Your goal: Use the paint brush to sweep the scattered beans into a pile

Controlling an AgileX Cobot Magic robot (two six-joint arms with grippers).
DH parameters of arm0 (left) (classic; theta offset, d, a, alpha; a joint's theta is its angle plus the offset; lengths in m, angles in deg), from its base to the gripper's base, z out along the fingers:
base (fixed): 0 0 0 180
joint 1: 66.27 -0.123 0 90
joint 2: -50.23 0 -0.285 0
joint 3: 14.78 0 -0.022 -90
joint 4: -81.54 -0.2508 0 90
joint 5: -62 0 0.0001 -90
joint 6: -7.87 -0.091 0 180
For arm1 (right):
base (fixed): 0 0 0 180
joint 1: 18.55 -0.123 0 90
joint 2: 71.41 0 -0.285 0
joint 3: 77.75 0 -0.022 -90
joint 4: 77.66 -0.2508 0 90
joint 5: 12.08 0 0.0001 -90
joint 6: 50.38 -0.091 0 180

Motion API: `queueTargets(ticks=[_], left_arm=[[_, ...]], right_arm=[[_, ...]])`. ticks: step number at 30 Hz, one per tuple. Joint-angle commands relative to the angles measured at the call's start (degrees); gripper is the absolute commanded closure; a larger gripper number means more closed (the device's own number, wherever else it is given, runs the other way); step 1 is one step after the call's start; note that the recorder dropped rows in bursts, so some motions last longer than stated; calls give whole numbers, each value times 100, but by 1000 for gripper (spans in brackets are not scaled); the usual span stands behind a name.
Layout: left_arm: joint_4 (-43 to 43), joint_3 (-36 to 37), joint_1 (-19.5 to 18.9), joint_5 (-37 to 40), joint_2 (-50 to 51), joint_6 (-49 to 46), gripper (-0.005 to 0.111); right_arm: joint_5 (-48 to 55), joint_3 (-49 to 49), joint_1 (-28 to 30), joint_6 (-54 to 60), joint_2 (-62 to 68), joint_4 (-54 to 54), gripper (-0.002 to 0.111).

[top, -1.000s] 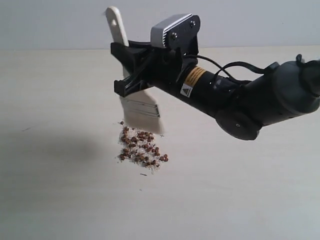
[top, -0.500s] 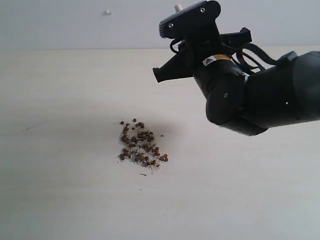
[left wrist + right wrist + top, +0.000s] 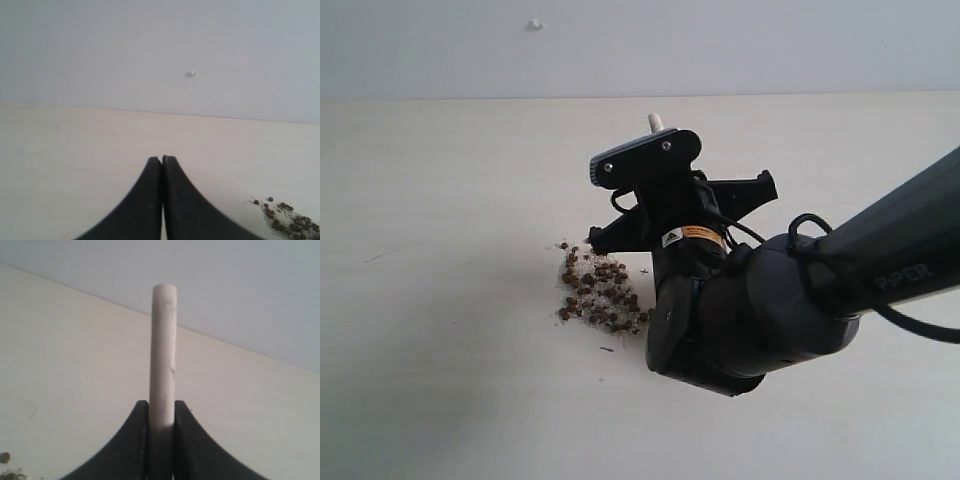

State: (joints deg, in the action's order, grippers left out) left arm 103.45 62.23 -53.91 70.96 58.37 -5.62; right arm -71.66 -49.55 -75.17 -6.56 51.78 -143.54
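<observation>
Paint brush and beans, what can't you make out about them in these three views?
- Exterior view: the paint brush shows only its handle tip; the right arm hides its bristles and one side of the pile.
- Right wrist view: the handle sits edge-on in the right gripper; bristles fall outside the frame.
- Left wrist view: the frame edge cuts off most of the pile.

The pale counter (image 3: pixel 450 390) is carrying a pile (image 3: pixel 598 298) of beans (image 3: pixel 588 281) near its middle, with whitish crumbs (image 3: pixel 571 270) lying among them. A thin dark sliver (image 3: pixel 607 349) is lying just beside the pile.
</observation>
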Motion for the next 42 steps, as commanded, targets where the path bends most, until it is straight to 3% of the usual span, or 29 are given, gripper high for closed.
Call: queueTargets(ticks=[1,11,17,29,36,42], left_arm=[[-24,21,38,-6,-36,18,107],[-24,21,38,-6,-36,18,107],[-24,21,38,-6,-36,18,107],[-24,21,38,-6,-36,18,107],[-24,21,38,-6,-36,18,107],[-24,21,38,-6,-36,18,107]], right_arm=[[410,-4,-5,-648,-3,281,108],[512,-16,-5,-2420,53,1074,108],[549,-427,-5,-2504,56,931,108],[126,-676,-5,-388,-393,214,108],[220,-676,-5,120,-546,323,108],[1815,-676,-5,416,-725,889,108]])
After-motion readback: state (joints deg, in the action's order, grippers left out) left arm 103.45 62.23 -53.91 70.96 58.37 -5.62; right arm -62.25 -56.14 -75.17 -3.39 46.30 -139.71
